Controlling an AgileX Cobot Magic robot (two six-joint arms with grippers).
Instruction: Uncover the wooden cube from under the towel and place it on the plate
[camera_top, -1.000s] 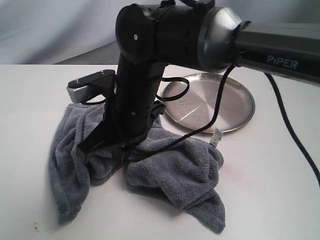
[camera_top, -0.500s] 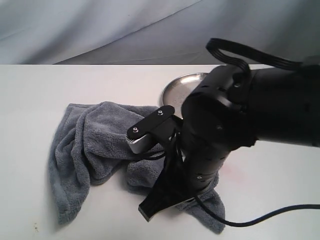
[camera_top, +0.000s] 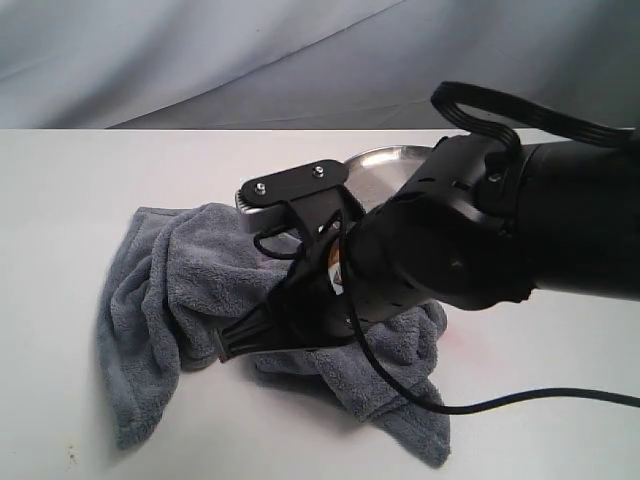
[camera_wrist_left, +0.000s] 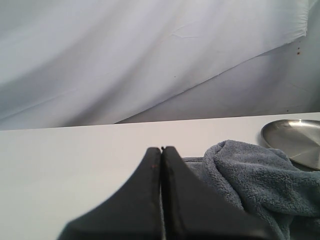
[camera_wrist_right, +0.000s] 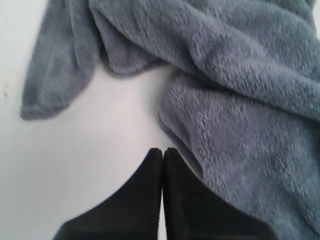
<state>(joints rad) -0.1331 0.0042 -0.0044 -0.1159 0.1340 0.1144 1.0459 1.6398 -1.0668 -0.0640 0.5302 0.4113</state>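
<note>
The blue-grey towel (camera_top: 160, 285) lies crumpled on the white table, and the wooden cube is hidden. Behind the towel, the silver plate (camera_top: 378, 163) shows only its rim past my right arm. My right gripper (camera_top: 230, 347) is shut and empty, its tip low over the towel's front fold. In the right wrist view its tips (camera_wrist_right: 162, 150) hover over bare table beside the towel's edge (camera_wrist_right: 235, 105). My left gripper (camera_wrist_left: 161, 149) is shut on nothing, with the towel (camera_wrist_left: 250, 172) and plate (camera_wrist_left: 296, 141) beyond it; it is out of the exterior view.
My right arm's bulky black body (camera_top: 500, 230) fills the right of the exterior view and covers most of the plate. Its black cable (camera_top: 540, 398) trails over the table at the front right. A grey cloth backdrop (camera_top: 200, 50) hangs behind the table.
My right arm has moved a short way over the towel, so its shut tip now sits over the towel's middle fold. The towel has not visibly moved.
</note>
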